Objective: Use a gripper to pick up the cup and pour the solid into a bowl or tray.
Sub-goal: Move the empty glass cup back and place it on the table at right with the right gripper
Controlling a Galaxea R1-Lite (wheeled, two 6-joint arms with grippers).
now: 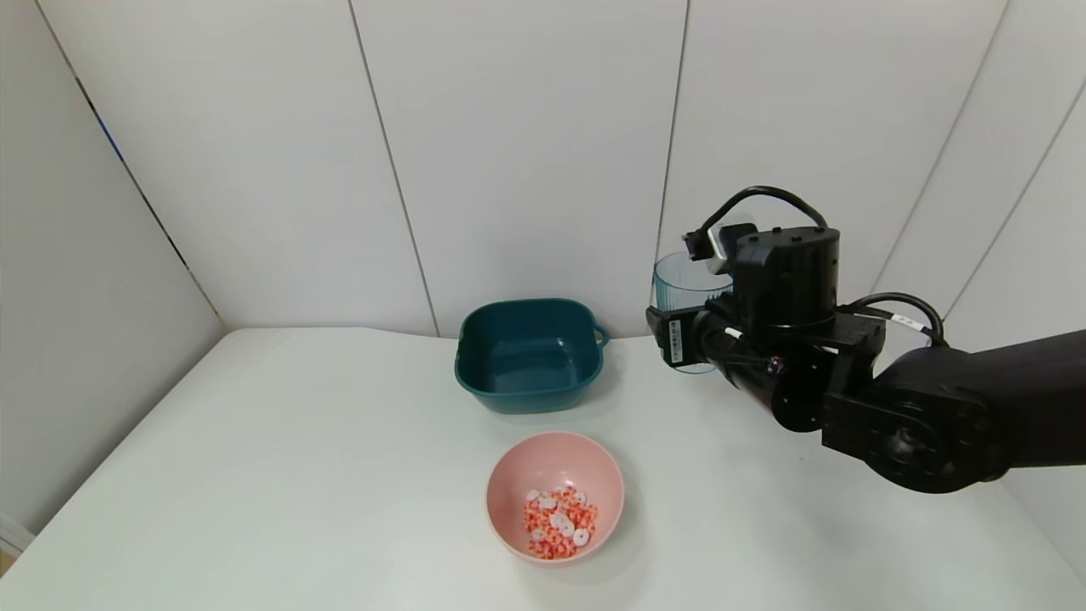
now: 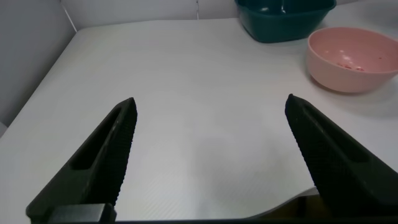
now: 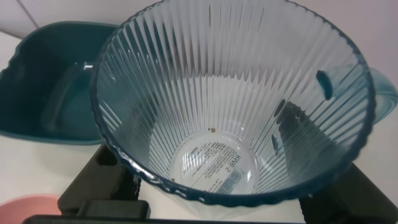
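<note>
The right claw (image 1: 679, 335) is clamped round the cup (image 1: 683, 284), holding it upright above the desk (image 1: 297, 441), right of the teal tub (image 1: 530, 355). The cup is empty; a printed sticker with a barcode (image 3: 214, 163) sits on its base, the writing too small to read. The solid (image 1: 557, 522) lies in the pink bowl (image 1: 555, 495), nearer than the tub. The left claw (image 2: 208, 162) hangs wide open, holding nothing.

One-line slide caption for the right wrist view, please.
Right claw grips the empty ribbed cup, upright beside the teal tub.
</note>
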